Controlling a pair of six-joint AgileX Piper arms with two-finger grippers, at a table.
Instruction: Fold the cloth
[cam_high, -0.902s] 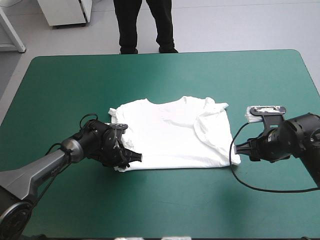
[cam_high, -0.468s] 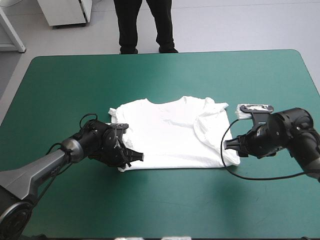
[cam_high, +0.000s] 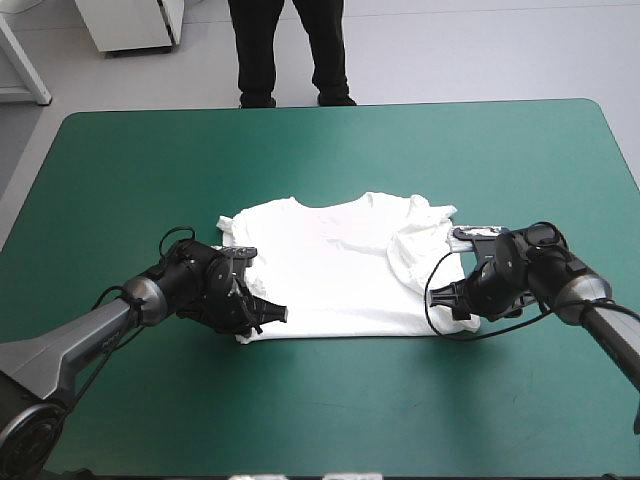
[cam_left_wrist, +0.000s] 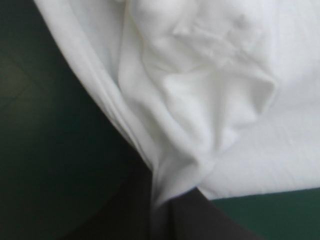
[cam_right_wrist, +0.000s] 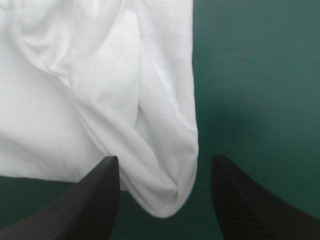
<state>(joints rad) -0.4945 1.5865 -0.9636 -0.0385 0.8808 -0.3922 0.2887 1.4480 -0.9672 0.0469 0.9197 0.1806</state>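
Seen from above, the white T-shirt is lying spread flat at the middle of the teal-green table cover, its collar toward the top of the frame and the sleeve at the right of the frame doubled in over the body. The left gripper is coming in from the lower left and sitting on the shirt's lower left corner, while the right gripper is sitting at the lower right corner. In the left wrist view, the black fingers are pinching a bunched fold of white cloth tight between them. In the right wrist view, the two fingers are standing wide apart, and a rounded corner of the shirt is lying between them, held by neither
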